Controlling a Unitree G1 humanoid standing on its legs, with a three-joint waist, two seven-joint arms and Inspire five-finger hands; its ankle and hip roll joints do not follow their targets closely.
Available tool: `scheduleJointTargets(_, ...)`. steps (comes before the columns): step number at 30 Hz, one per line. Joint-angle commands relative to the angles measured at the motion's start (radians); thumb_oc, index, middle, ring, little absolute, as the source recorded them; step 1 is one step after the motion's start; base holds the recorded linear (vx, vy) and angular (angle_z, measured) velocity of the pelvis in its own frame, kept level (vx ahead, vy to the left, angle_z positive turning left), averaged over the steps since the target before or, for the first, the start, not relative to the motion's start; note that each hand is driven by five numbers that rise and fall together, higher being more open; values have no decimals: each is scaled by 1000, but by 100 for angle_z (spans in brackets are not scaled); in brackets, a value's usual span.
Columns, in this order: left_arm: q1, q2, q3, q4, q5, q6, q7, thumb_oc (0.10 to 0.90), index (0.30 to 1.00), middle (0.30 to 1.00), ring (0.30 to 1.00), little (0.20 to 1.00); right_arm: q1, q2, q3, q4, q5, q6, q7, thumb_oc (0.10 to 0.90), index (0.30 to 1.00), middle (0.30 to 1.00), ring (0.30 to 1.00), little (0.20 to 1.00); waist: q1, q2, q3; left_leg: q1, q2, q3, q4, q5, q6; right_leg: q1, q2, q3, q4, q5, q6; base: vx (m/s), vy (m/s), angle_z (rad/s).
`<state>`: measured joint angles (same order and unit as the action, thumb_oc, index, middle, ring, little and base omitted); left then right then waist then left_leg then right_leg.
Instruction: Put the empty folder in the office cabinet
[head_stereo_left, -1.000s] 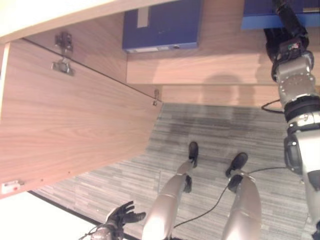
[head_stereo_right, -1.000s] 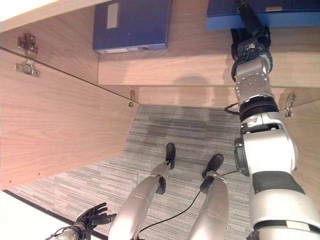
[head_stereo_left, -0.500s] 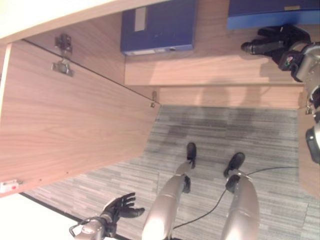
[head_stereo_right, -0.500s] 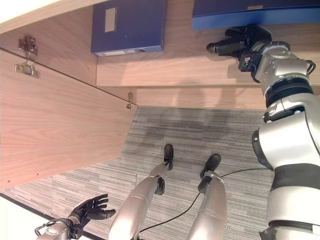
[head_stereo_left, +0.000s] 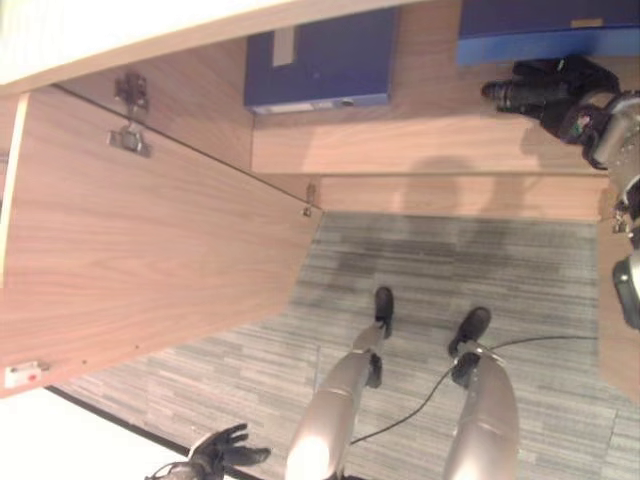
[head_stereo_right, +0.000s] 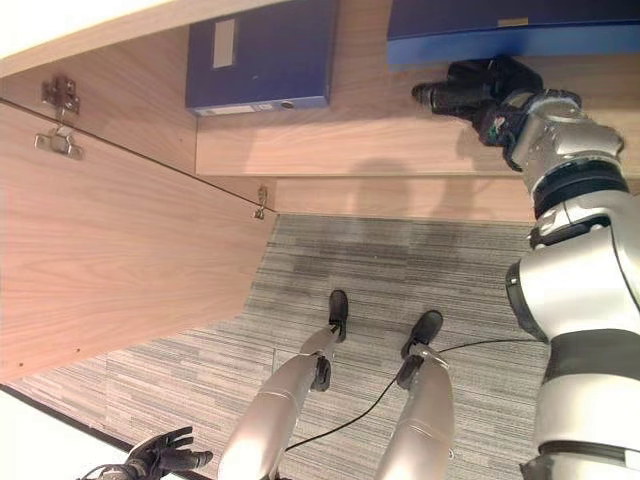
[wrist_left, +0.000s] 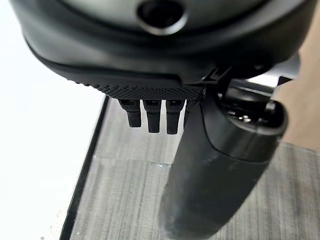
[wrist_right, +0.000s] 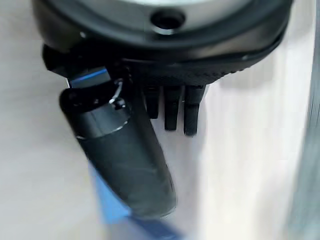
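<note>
A blue folder (head_stereo_left: 545, 30) rests inside the wooden cabinet on its shelf (head_stereo_left: 400, 140), at the upper right. My right hand (head_stereo_left: 545, 92) hangs just in front of that folder, apart from it, open with fingers stretched sideways and nothing in it. In the right wrist view the right hand (wrist_right: 170, 50) shows straight fingers and a strip of the blue folder (wrist_right: 107, 205) past the thumb. A second, darker blue folder (head_stereo_left: 320, 55) stands further left in the same cabinet. Low at the left, my left hand (head_stereo_left: 215, 455) is open over the carpet.
The cabinet door (head_stereo_left: 150, 260) stands swung open on the left, with metal hinges (head_stereo_left: 128, 100) on its inner face. Grey striped carpet (head_stereo_left: 450, 260) lies before the cabinet. A white surface with a dark edge (wrist_left: 45, 150) borders the carpet beside the left hand.
My right hand has drawn back from the blue folder, which stays on the shelf, and the hand has turned sideways. My left hand has risen slightly.
</note>
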<state>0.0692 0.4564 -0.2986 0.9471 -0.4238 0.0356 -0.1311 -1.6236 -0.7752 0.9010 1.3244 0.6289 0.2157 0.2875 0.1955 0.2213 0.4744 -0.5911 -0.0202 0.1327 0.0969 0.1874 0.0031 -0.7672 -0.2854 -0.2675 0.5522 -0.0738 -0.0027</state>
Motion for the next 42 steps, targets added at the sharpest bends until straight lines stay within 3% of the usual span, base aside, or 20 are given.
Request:
scheduleJointTargets(1,63,120,6,31,36,-10,-19,800,900,900,900,900,-19,-48,202,-40,-378,29,83,800,900,900,900,900,10,-42,16,10,3,36,81,-175,-20,92,45,9,-156,19,71,-2,45,0)
scheduleJointTargets(3,73,90,-7,-7,24,-11,-29,800,900,900,900,900,28,-45,295,-117,-529,6,108,800,900,900,900,900,-7,-55,22,15,4,37,73,-174,-21,99,48,9,-171,28,75,-4,33,-4)
scheduleJointTargets(5,74,87,-9,-30,17,-13,-28,800,900,900,900,900,35,-44,322,-133,-592,-2,115,800,900,900,900,900,-12,-57,26,18,4,37,70,-173,-22,105,48,7,-176,29,76,-4,13,-5)
scheduleJointTargets(13,85,47,-15,-90,-19,-31,-18,800,900,900,900,900,107,-56,345,-138,-781,-41,107,800,900,900,900,900,-23,-67,45,33,2,40,47,-166,-23,125,53,7,-214,46,84,-2,2,-2)
scheduleJointTargets(28,53,-3,-5,-30,-8,-33,-11,800,900,900,900,900,249,-55,349,-343,-796,-46,196,800,900,900,900,900,-42,-91,45,63,5,49,17,-158,-27,155,61,3,-260,67,90,0,-5,-5)
scheduleJointTargets(29,34,-15,0,-16,-6,-40,-2,800,900,900,900,900,263,-27,354,-314,-885,-60,181,800,900,900,900,900,-45,-97,42,96,5,47,2,-155,-31,195,64,1,-290,76,94,12,-19,-6)
scheduleJointTargets(34,5,-39,10,43,12,-43,22,800,900,900,900,900,303,29,331,-321,-1014,-76,168,800,900,900,900,900,-49,-120,-1,165,10,43,-23,-157,-36,278,73,-3,-339,82,98,46,-25,-5)
scheduleJointTargets(38,-23,-73,41,124,37,-40,39,800,900,900,900,900,322,83,323,-330,-1136,-101,155,800,900,900,900,900,-57,-159,-60,256,27,36,-47,-163,-46,387,96,-5,-400,83,102,98,-56,-7)
scheduleJointTargets(42,-36,-80,82,189,61,-37,52,800,900,900,900,900,360,137,265,-381,-1128,-104,143,800,900,900,900,900,-64,-189,-106,320,50,40,-73,-134,-51,465,121,-21,-453,103,89,30,-109,-10)
